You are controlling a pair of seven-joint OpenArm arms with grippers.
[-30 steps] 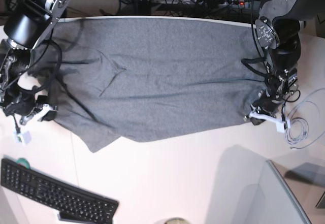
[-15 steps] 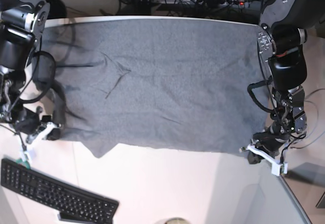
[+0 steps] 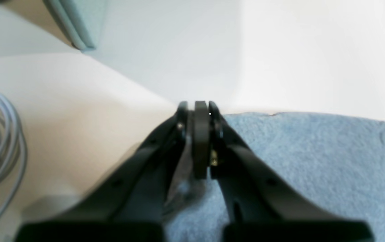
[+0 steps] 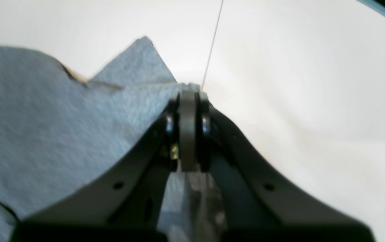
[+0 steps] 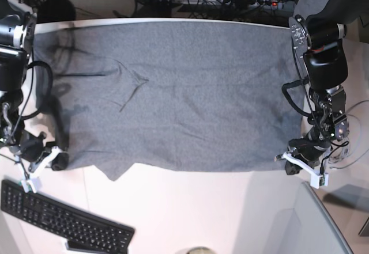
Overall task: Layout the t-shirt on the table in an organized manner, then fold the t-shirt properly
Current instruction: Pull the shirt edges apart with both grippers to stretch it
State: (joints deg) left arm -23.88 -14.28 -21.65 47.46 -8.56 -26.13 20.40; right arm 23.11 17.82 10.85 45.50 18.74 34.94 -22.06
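A: T-shirt, plain heather-grey soft knit cotton (image 5: 173, 93), lies spread across the far half of the large smooth white worktop (image 5: 202, 208). Its top edge runs along the far rim and its near hem is drawn nearly straight from one arm to the other

B: Which step would you call it?

A: The laying-out, I judge. The cloth is mostly flat, with a small crease left of centre and a flap hanging below the hem near the right arm

B: And the tools?

A: The left tool (image 3: 196, 107) has its jaws pressed together on the hem corner; grey knit runs right up to the tips and in between. The right tool (image 4: 187, 95) is likewise clamped on its corner, with the fabric rising into the closed jaws. In the base view they sit at the two near corners, left tool (image 5: 293, 165) and right tool (image 5: 53, 157)

B: What does the next move call for?

A: Probably lowering both corners evenly and letting go without dragging the hem askew, then smoothing that flap. The flat black keyboard (image 5: 57, 219) lies close to the right arm, so there's little room there
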